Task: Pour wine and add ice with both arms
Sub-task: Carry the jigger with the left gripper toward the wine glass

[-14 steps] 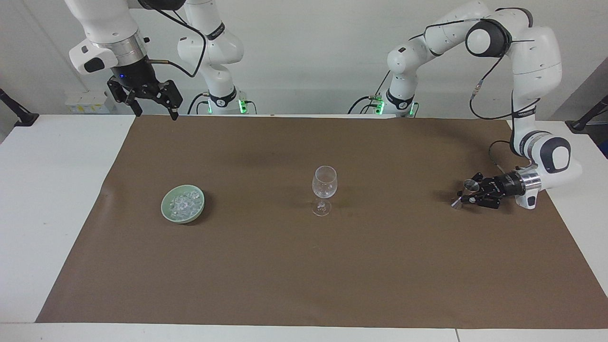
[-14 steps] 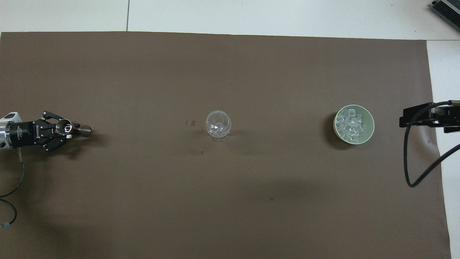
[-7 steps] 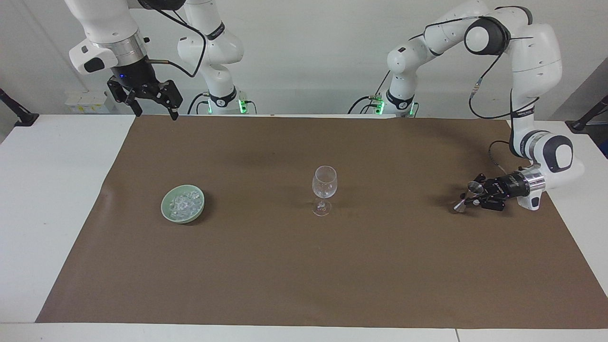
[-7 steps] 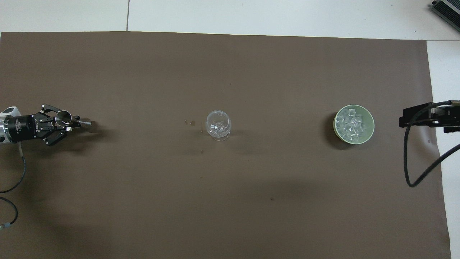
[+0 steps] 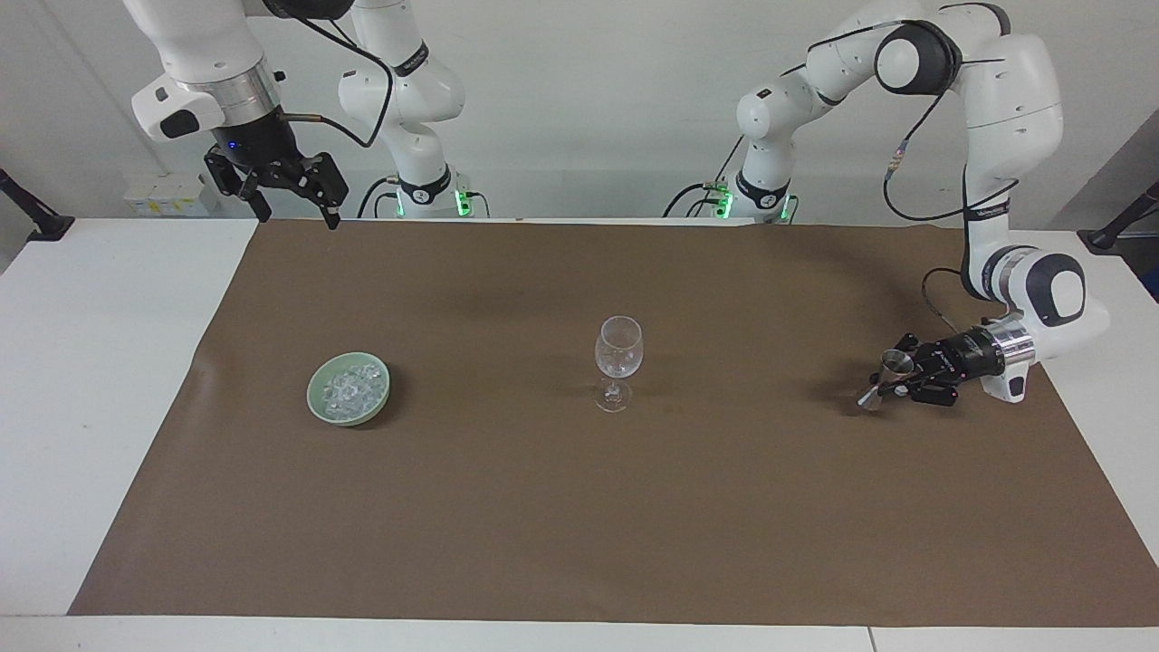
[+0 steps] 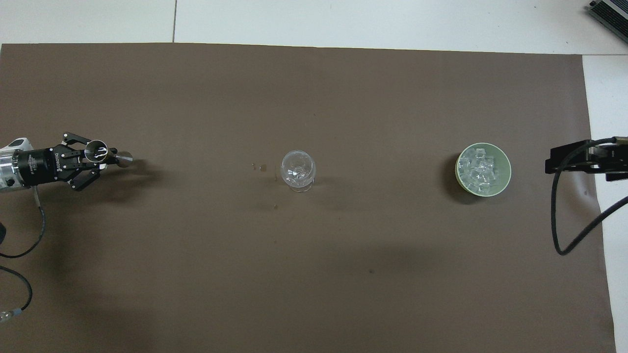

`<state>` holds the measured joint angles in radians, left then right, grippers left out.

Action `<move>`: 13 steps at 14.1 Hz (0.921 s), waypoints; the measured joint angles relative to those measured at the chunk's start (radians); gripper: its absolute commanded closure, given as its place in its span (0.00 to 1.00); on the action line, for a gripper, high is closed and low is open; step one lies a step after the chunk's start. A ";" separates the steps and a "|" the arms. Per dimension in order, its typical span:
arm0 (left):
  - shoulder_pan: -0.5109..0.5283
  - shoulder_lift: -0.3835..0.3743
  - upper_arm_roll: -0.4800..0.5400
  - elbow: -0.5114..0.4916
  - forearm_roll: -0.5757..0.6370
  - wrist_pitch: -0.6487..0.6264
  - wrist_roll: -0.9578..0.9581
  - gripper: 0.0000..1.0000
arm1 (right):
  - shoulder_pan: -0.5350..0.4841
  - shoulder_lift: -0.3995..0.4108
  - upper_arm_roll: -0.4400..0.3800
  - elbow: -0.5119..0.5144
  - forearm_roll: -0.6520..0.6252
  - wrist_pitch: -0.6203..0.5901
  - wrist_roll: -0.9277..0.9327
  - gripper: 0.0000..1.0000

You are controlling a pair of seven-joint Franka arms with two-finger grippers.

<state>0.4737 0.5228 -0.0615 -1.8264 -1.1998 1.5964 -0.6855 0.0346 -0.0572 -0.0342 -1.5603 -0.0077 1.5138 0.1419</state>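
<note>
The left gripper [image 5: 896,379] is held low and level, clamped on a tilted double-ended steel jigger [image 5: 886,378], well apart from the clear stemmed wine glass [image 5: 617,362]. The open-jawed right gripper [image 5: 290,204] is kept raised, waiting.

Ice and both arms on the brown-covered tabletop

We saw the ice [image 5: 349,388] as small clear glinting chunks heaped in a pale green bowl [image 5: 319,405] toward the right arm's end. The white right arm [image 5: 208,54] waited raised; we saw the white left arm [image 5: 1014,109] bent low over its own end.
</note>
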 measured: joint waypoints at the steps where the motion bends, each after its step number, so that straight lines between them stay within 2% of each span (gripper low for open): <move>1: -0.011 -0.015 0.000 -0.012 -0.004 0.021 -0.005 1.00 | 0.000 0.000 0.000 0.000 0.000 0.000 0.000 0.00; 6: -0.072 -0.129 -0.001 -0.104 -0.055 0.121 -0.049 1.00 | 0.000 0.000 0.000 0.000 0.000 0.000 0.000 0.00; 13: -0.144 -0.242 -0.001 -0.232 -0.147 0.264 -0.050 1.00 | 0.000 0.000 0.000 0.000 0.000 0.000 0.000 0.00</move>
<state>0.3294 0.2810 -0.0630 -2.0585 -1.3469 1.8609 -0.7354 0.0346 -0.0572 -0.0342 -1.5603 -0.0077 1.5138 0.1419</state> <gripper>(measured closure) 0.780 0.000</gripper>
